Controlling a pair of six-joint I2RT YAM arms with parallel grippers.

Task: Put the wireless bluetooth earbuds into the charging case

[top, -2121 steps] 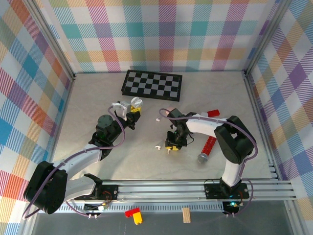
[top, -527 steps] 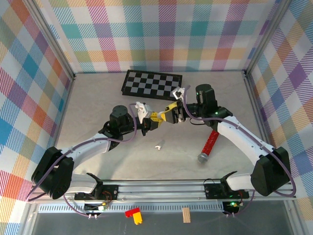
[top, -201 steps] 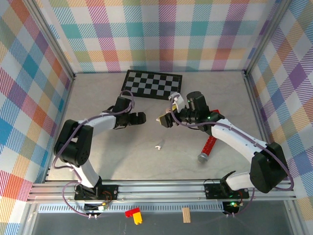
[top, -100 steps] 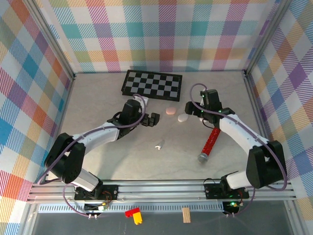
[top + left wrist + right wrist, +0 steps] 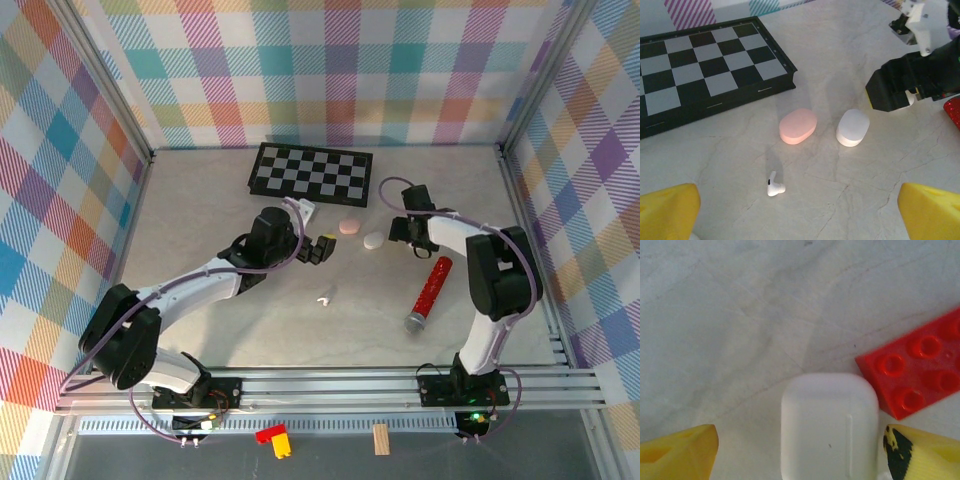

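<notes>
Lying just ahead of the wide-spread left claw (image 5: 800, 212) is one white earbud (image 5: 774, 187).

Things cropped or too small to make out.
The white charging case (image 5: 829, 427) ran off the right wrist view's bottom edge, the red brick (image 5: 912, 375) off its right; from above, the earbud (image 5: 323, 298) was too small to detail.
</notes>
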